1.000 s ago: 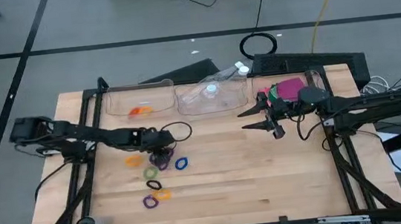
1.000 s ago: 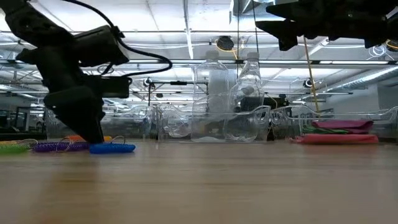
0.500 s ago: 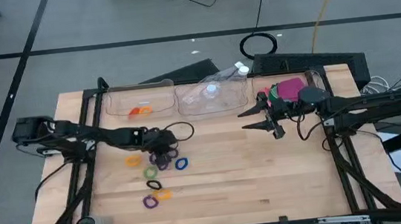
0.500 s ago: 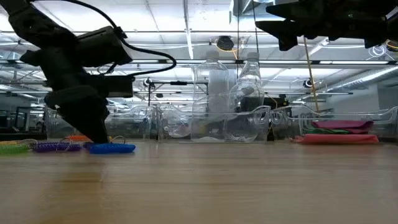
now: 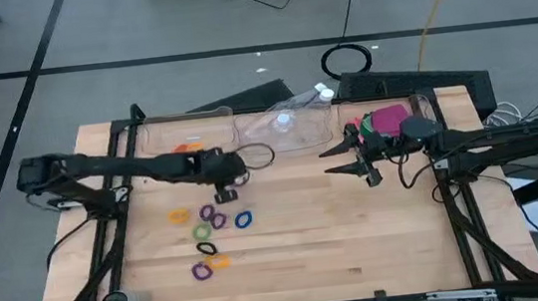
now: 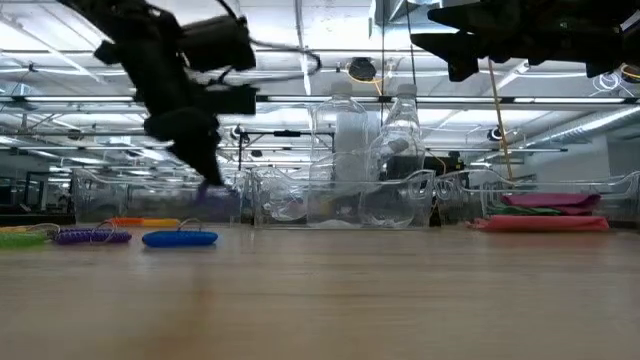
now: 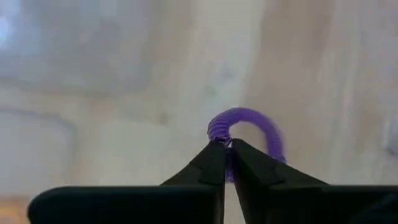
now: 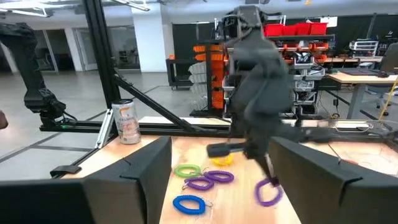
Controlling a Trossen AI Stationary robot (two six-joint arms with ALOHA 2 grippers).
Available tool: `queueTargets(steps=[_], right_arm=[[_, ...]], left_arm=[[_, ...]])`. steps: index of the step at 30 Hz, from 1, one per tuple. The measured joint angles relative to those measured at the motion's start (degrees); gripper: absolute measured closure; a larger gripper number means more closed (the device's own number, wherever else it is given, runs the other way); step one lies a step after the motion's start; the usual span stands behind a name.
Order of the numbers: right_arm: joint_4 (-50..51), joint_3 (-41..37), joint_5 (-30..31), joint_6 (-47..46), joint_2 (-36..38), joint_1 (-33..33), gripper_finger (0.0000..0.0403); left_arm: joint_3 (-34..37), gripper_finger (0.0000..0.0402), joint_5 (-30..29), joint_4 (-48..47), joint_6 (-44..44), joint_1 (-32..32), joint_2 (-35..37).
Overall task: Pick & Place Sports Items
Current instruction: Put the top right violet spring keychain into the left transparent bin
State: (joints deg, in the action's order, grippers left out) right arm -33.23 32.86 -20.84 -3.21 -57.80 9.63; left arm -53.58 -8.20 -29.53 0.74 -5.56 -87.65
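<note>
My left gripper [image 5: 224,194] hangs above the table's left middle, shut on a small purple elastic ring [image 7: 245,132], which also shows in the right wrist view [image 8: 268,191]. Below it, several rings lie flat on the wood: yellow [image 5: 178,217], purple [image 5: 213,216], blue [image 5: 243,218], green [image 5: 203,234], black [image 5: 207,248], orange [image 5: 220,261]. The far left clear bin [image 5: 162,134] has an orange ring [image 5: 187,149] in it. The far right bin [image 5: 423,106] holds pink [image 5: 389,116] and green flat pieces. My right gripper [image 5: 350,157] hovers open beside that bin, with nothing between its fingers. My left gripper pinches the purple ring's band [image 7: 216,132] between its two fingertips, at one spot on the loop. The fingers come from above, pointing down at a slant. The ring hangs below them [image 8: 267,194], lifted clear of the table.
A middle clear bin [image 5: 285,134] at the far edge holds clear plastic bottles [image 6: 400,150]. Black frame bars run along both sides of the table [image 5: 121,216]. A can [image 8: 126,121] stands at the near left corner. Bare wood lies in the middle and near right.
My left gripper has risen from the cluster of rings and gone toward the far edge, carrying one purple ring up off the table. The other rings lie where they were. My right arm has kept still.
</note>
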Motion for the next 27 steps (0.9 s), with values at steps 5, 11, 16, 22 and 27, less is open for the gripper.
queueTargets(steps=[5, 11, 16, 22, 27], right_arm=[[0.0, 0.0, -0.1, -0.5, 0.0, 0.0, 0.0206], [0.0, 0.0, -0.2, -0.2, 0.0, 0.0, 0.0206], [0.0, 0.0, -0.2, -0.2, 0.0, 0.0, 0.0206], [0.0, 0.0, -0.2, -0.2, 0.0, 0.0, 0.0206], [0.0, 0.0, -0.2, -0.2, 0.0, 0.0, 0.0206]], left_arm=[[0.1, 0.0396, -0.3, 0.4, -2.5, -1.3, 7.5], [3.9, 0.0396, -4.6, 0.6, -3.2, -3.8, 19.5], [8.4, 0.0394, -13.3, 1.6, -0.2, -8.1, 30.0], [15.7, 0.0388, -27.7, 5.2, 7.2, -13.7, 39.8], [21.1, 0.0397, -29.8, 8.6, 11.3, -17.7, 42.7]])
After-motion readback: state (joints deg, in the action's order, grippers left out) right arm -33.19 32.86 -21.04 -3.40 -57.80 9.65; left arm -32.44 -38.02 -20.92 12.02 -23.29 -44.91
